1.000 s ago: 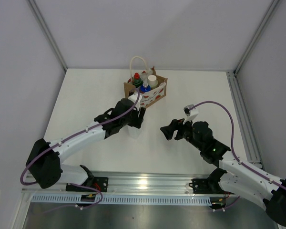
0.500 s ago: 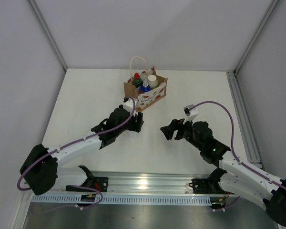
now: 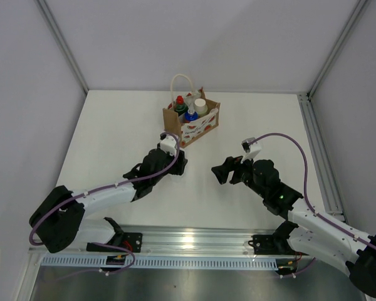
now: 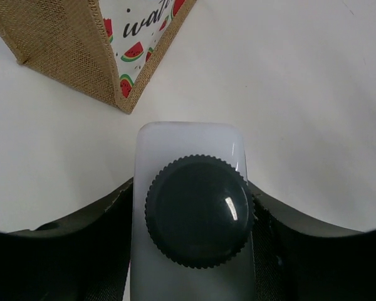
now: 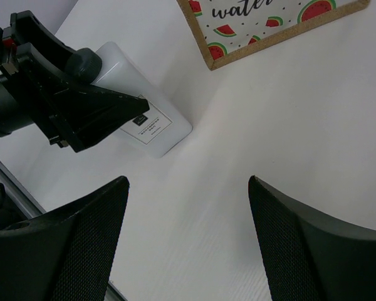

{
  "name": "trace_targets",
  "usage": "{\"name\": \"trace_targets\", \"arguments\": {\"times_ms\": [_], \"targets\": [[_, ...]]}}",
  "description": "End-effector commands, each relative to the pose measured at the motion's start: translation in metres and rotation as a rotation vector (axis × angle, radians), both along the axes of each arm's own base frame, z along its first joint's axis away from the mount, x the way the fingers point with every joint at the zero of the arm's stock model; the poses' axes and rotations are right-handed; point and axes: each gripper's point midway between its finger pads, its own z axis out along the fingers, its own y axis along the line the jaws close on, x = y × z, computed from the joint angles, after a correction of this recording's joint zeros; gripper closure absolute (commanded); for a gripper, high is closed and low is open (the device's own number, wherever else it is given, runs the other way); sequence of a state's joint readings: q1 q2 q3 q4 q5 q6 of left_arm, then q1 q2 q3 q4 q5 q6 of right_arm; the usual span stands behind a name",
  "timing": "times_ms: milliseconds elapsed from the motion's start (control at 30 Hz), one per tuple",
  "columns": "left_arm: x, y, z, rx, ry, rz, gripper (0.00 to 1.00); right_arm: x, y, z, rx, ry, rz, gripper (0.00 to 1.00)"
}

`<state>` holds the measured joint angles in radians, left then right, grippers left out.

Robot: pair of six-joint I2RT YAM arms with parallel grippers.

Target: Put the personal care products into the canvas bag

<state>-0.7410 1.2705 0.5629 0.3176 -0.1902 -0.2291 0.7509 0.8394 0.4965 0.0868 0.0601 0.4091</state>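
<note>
Left tool [image 3: 174, 164]: closing on the white bottle [image 4: 197, 207], one finger at each flank.
White bottle: low at the desk [image 3: 113, 132], just in front of the canvas bag's [image 3: 200, 130] near corner, still outside it.
Right tool [image 3: 220, 172]: fingers apart, holding nothing, near the bag's front right.
Risk: three bottles [image 3: 190, 113] already crowd the bag. Lowering this one could hit a cap or the rim, or snag the rope handle [image 3: 173, 83] and tip the bag.

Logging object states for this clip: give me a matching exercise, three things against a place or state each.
1. white bottle with black cap
2. red-capped bottle
3. right gripper

A. open, holding nothing
B. between the fingers of the left gripper
C. inside the canvas bag

Pairs: 1-B, 2-C, 3-A
</note>
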Motion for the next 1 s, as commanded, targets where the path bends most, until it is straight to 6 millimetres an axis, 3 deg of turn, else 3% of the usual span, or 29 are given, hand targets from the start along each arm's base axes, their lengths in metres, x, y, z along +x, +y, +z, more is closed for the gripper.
{"name": "trace_targets", "arguments": {"times_ms": [0, 100, 200, 233, 367, 533, 567, 633, 667, 733, 800, 867, 900, 967], "targets": [[0.01, -0.003, 0.016, -0.068, -0.064, 0.035, 0.38, 0.006, 0.004, 0.028, 0.035, -0.063, -0.005, 0.19], [0.01, -0.002, 0.016, -0.07, -0.064, 0.041, 0.46, 0.006, 0.004, 0.027, 0.034, -0.062, -0.005, 0.19], [0.012, 0.0, 0.019, -0.069, -0.072, 0.058, 0.8, 0.006, 0.004, 0.026, 0.031, -0.06, -0.006, 0.19], [0.013, 0.001, 0.023, -0.075, -0.08, 0.066, 0.98, 0.006, 0.004, 0.026, 0.031, -0.06, -0.006, 0.19], [0.015, 0.002, 0.043, -0.1, -0.104, 0.081, 0.99, 0.006, 0.004, 0.026, 0.032, -0.057, -0.005, 0.19], [0.022, 0.001, 0.095, -0.112, -0.17, 0.085, 1.0, 0.004, 0.006, 0.028, 0.043, -0.056, 0.007, 0.19], [0.025, -0.001, 0.122, -0.13, -0.205, 0.081, 1.0, 0.003, 0.006, 0.029, 0.047, -0.057, 0.01, 0.19], [0.028, -0.002, 0.135, -0.099, -0.222, 0.067, 1.0, 0.001, 0.006, 0.034, 0.065, -0.063, 0.016, 0.19], [0.033, -0.004, 0.162, -0.107, -0.248, 0.063, 1.0, 0.0, 0.005, 0.036, 0.067, -0.065, 0.017, 0.19], [0.036, -0.002, 0.172, -0.071, -0.255, 0.051, 1.0, -0.001, 0.005, 0.039, 0.075, -0.069, 0.018, 0.19], [0.041, -0.008, 0.216, -0.113, -0.308, 0.02, 1.0, -0.003, 0.005, 0.042, 0.087, -0.074, 0.02, 0.19], [0.046, -0.006, 0.246, -0.126, -0.341, 0.014, 1.0, -0.003, 0.004, 0.043, 0.09, -0.076, 0.018, 0.19], [0.048, -0.006, 0.278, -0.15, -0.384, 0.01, 1.0, -0.003, 0.003, 0.043, 0.09, -0.074, 0.015, 0.19], [0.053, -0.001, 0.289, -0.141, -0.388, 0.016, 1.0, -0.002, 0.003, 0.041, 0.088, -0.07, 0.012, 0.19]]}}
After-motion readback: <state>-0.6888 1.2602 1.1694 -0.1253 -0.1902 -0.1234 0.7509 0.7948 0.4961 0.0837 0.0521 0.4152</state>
